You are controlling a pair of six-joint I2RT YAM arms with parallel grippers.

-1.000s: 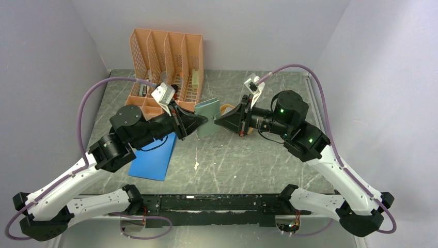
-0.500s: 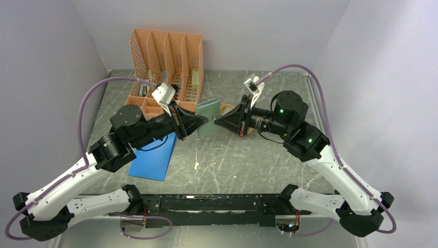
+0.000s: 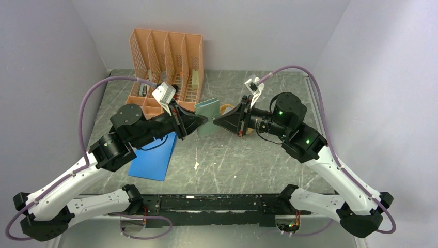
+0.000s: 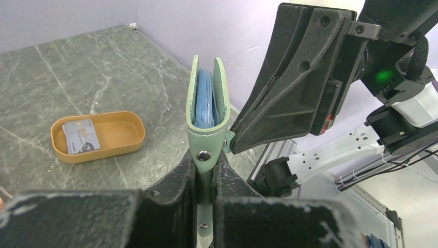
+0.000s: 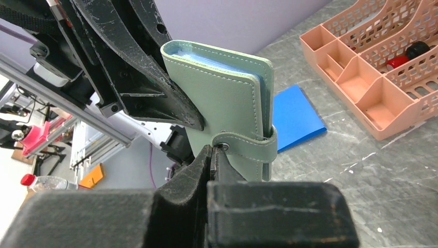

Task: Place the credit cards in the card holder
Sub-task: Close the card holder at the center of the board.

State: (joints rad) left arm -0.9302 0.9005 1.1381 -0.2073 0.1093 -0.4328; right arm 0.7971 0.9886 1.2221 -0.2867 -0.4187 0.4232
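Clearly, one credit card [image 4: 81, 136] flat inside the mustard tray [image 4: 120, 133]

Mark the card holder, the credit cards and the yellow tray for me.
card holder [image 5: 222, 103]: right wrist view, outer green face.
credit cards [image 4: 81, 135]: left wrist view, top card's face.
yellow tray [image 4: 120, 135]: left wrist view, bare floor.

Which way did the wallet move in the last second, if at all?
No. The wallet holds the same spot just right of the orange rack.
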